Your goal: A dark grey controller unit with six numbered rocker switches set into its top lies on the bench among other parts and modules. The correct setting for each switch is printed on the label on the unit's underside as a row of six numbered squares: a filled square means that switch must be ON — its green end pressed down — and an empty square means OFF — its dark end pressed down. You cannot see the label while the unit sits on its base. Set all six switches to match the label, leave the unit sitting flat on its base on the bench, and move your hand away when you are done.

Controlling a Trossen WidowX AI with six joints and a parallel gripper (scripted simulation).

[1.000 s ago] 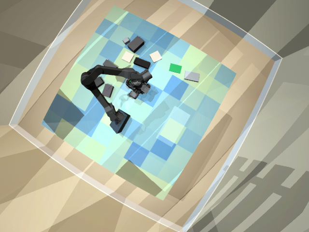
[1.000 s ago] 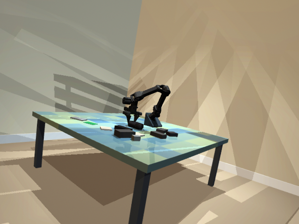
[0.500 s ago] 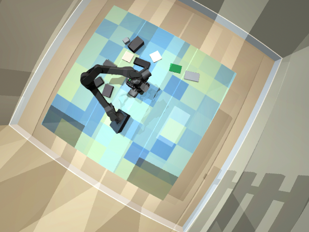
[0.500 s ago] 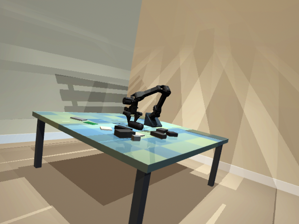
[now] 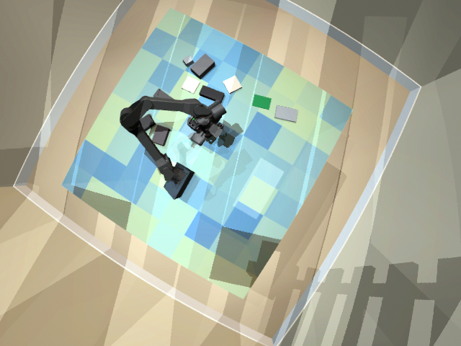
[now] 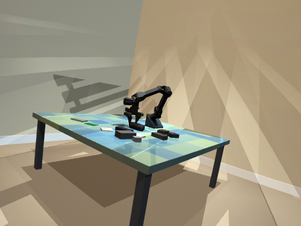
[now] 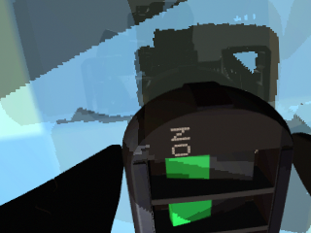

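Note:
The dark grey controller unit is between my fingertips, low over the bench, top towards the wrist camera. Whether it touches the bench is unclear. My gripper is shut on the unit, one finger against each long side. In the wrist view, the rounded end with the ON print and two switches show. Their green ends lie on the ON side; which ends are pressed down is unclear. The other switches are out of frame. The underside label is hidden.
A black block, a dark box, a small grey cube and a white plate lie nearby. A green plate and a grey plate lie farther off. Dark blocks lie near the arm.

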